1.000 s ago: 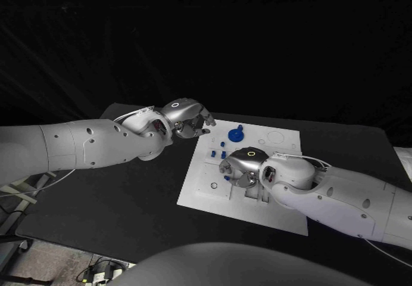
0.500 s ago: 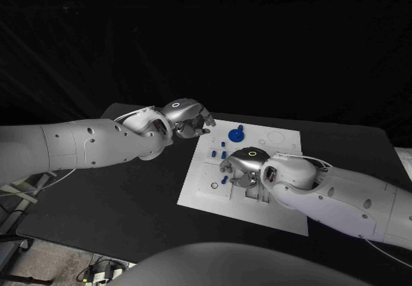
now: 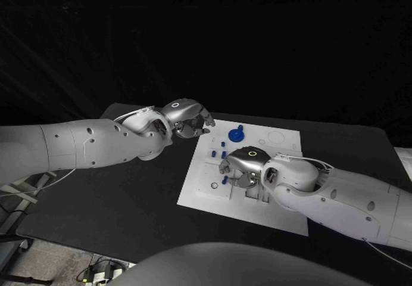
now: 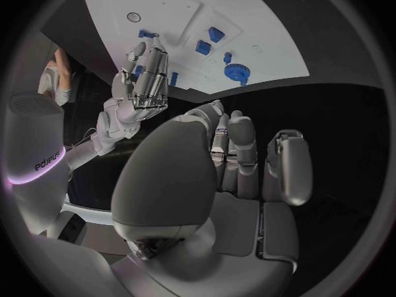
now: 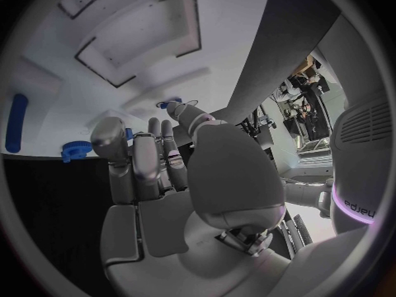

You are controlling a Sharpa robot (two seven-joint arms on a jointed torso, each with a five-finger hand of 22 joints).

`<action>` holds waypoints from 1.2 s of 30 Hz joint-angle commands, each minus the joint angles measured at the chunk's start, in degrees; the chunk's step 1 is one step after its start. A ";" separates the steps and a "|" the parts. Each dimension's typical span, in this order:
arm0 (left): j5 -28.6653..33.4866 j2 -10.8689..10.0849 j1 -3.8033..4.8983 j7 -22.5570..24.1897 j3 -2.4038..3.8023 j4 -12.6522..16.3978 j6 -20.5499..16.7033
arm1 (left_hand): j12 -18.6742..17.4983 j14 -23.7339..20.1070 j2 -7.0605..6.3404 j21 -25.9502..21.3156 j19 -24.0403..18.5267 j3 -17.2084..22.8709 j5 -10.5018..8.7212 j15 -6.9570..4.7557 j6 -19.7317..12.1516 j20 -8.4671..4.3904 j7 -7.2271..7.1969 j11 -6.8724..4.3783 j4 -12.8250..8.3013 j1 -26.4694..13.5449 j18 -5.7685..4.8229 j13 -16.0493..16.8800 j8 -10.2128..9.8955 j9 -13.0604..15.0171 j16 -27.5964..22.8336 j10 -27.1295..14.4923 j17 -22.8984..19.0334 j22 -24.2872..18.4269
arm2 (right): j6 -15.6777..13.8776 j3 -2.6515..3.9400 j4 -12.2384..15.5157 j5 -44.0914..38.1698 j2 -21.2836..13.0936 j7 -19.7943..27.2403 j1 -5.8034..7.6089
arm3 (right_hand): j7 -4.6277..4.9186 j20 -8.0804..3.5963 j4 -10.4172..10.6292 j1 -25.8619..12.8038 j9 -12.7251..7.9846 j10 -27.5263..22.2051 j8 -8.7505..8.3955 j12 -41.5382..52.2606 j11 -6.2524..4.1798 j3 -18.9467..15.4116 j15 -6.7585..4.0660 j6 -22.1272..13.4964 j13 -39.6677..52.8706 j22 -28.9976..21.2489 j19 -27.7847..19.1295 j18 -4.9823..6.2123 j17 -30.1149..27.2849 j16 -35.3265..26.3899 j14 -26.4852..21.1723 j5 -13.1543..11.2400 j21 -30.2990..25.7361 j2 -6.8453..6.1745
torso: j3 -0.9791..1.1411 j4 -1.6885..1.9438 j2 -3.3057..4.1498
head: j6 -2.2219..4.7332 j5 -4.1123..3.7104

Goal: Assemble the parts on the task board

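The left hand (image 3: 190, 119) hangs at the far left corner of the task board (image 3: 206, 199), above the black surface (image 3: 128, 196) just off the board's edge. Its wrist view shows the fingers (image 4: 239, 148) extended with nothing between them, so it is partly open and empty.

On the board, toward its far end, sits a blue gear-like part (image 3: 236, 135), with small blue parts (image 3: 222, 145) near it. A thin ring (image 3: 214, 186) lies on the white plate closer to the robot.

The right hand (image 3: 243, 168) is low over the middle of the board, beside a small blue peg (image 3: 225, 178). Its wrist view shows the fingers (image 5: 142, 165) extended side by side, and the left wrist view shows them straight above the plate; I see nothing held, so I read it as partly open.

Judging by this, the step in hand is the right hand's reach for a small part mid-board, with no grasp made yet. The next move calls for lowering the fingertips onto that peg and pinching it cleanly without knocking its neighbours, while the left hand keeps clear.
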 commanded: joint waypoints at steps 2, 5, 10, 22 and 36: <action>0.13 -0.03 0.02 0.03 0.03 0.25 0.56 | 0.21 0.10 -0.04 0.12 1.57 0.42 0.18 0.14 -0.07 0.31 0.38 -0.07 0.10 0.76 0.95 0.07 -0.21 -0.02 0.25 -0.41 -0.01 12.09 | -0.92 0.01 1.27 -3.71 0.22 2.69 -0.06 | -0.42 -0.38 -0.32 -0.01 -0.70 0.12 -0.11 0.46 -0.15 -0.21 -0.45 1.20 0.25 5.73 -1.36 1.31 -1.77 -1.07 -1.68 2.31 -2.48 -0.89 | 0.03 0.04 0.03 | -0.01 0.11; 0.13 -0.05 0.02 0.02 0.03 0.35 0.60 | 0.21 0.10 -0.04 0.12 1.57 0.42 0.18 0.14 -0.07 0.31 0.38 -0.07 0.10 0.76 0.95 0.07 -0.21 -0.02 0.25 -0.41 -0.01 12.09 | 1.30 0.01 1.79 -5.48 0.38 2.78 -0.08 | -0.73 -0.35 -0.88 0.43 -1.87 -2.12 -1.05 0.62 -0.65 -0.03 -0.34 1.84 0.84 4.51 -5.61 2.12 -5.15 -3.74 -5.71 4.28 -7.74 -1.65 | 0.01 0.08 0.02 | -0.01 0.11; 0.13 -0.03 0.02 0.04 0.03 0.36 0.68 | 0.27 0.10 -0.05 0.20 1.60 0.45 0.18 0.13 -0.05 0.31 0.39 -0.08 0.06 0.86 0.94 0.09 -0.20 -0.01 0.26 -0.46 0.00 12.11 | 3.90 0.01 1.89 -7.46 0.56 2.07 -0.13 | -1.06 0.44 -1.75 0.76 -4.04 -7.25 -3.17 3.10 -0.15 -0.44 0.54 1.97 3.92 3.14 -12.16 3.10 -8.82 -5.93 -11.80 5.58 -14.79 -2.15 | -0.02 0.00 0.00 | -0.01 0.31; 0.13 0.00 0.03 -0.08 0.03 0.43 1.15 | 0.37 0.10 -0.07 0.19 1.60 0.50 0.17 0.11 0.00 0.31 0.44 -0.09 0.02 1.02 0.94 0.12 -0.18 0.01 0.27 -0.54 0.00 12.10 | 7.85 0.01 1.39 -9.18 0.95 0.60 -0.32 | -0.78 1.32 -3.89 1.40 -7.02 -12.42 -4.42 12.80 -0.07 -0.77 1.12 1.28 12.08 2.10 -18.37 4.19 -13.11 -6.86 -18.62 10.53 -19.50 -1.88 | 0.01 -0.03 0.00 | -0.01 0.47; 0.13 0.25 0.03 -0.18 0.03 0.31 1.56 | 0.57 0.13 -0.06 0.25 1.63 0.53 0.13 0.11 0.29 0.30 0.62 -0.06 0.04 1.17 0.93 0.18 -0.02 0.09 0.34 -0.67 0.09 12.12 | 8.13 0.01 0.80 -9.86 1.44 0.26 -0.38 | -0.53 0.87 -5.36 1.97 -7.63 -12.92 -4.19 12.49 -0.67 0.71 0.48 0.88 11.73 2.06 -20.09 4.32 -14.41 -7.01 -19.68 13.10 -17.71 -1.29 | -0.01 0.00 -0.02 | -0.01 0.47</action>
